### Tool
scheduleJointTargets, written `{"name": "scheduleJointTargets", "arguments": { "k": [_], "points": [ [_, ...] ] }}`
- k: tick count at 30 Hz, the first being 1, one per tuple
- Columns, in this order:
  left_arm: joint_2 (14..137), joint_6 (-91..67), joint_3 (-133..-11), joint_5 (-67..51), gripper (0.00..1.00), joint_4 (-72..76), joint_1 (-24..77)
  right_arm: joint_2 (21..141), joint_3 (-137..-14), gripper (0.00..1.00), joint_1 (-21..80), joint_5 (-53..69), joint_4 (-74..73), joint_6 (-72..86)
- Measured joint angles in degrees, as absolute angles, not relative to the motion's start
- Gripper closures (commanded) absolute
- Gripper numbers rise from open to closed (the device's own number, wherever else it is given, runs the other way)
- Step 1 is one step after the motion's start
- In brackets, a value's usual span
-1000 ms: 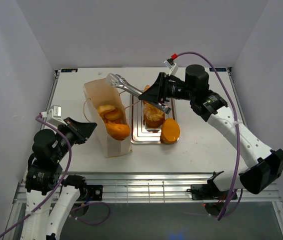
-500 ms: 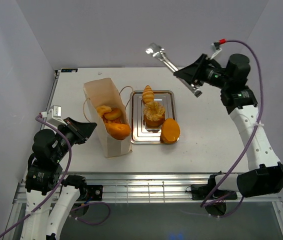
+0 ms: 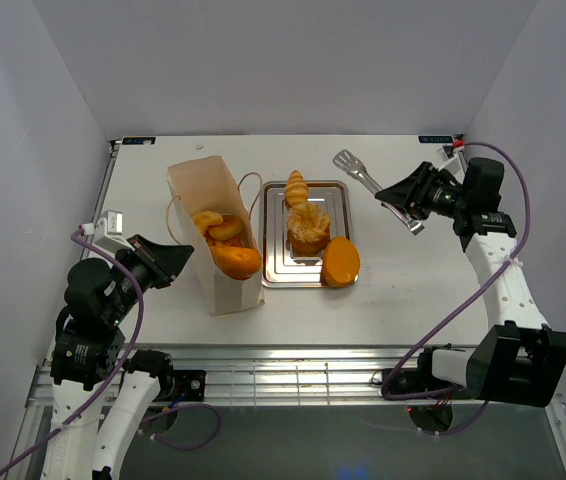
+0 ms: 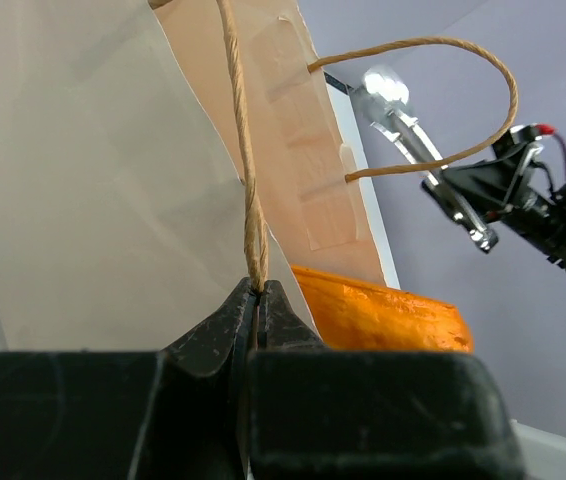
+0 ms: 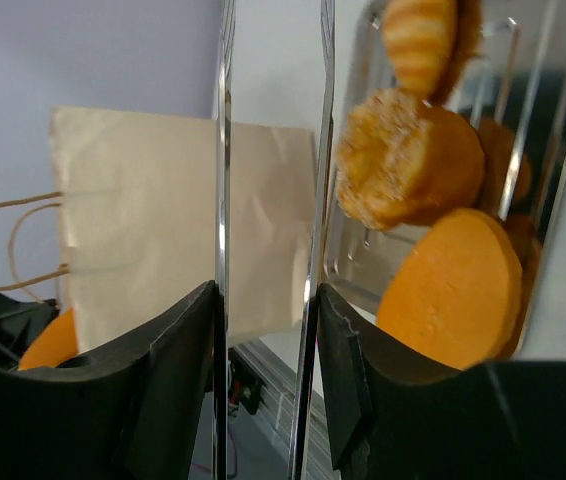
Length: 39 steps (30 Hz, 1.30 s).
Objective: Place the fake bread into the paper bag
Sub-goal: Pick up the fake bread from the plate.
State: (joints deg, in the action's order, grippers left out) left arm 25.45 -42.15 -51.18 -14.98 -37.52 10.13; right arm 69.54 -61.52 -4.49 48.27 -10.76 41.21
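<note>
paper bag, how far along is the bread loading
Done: several breads lie in the paper bag. In hand: the left pincer pinches the bag's cord handle; the right pincer holds metal tongs, empty. Left: three pieces on the tray, a striped piece, a sugared roll and an orange bun.

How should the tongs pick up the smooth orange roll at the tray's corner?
Probably pinch the smooth orange roll across its rounded sides with the tongs, coming down from above on its right. That side hangs past the tray rim, open to the table; the sugary roll crowds its far left.
</note>
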Motion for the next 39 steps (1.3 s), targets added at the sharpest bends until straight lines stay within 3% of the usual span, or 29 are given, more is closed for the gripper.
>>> {"name": "scheduleJointTargets", "arguments": {
  "k": [8,39],
  "points": [
    [25.4,-42.0,-51.2,-15.0,1.00,-37.5,10.1,71.2,-55.2,0.50,-2.6,42.2,-20.1,32.8],
    [25.0,-41.8,-51.0,-15.0,1.00,-37.3,10.1,73.2,-50.7,0.50,10.6,30.9,-22.4,26.3]
  ]
}}
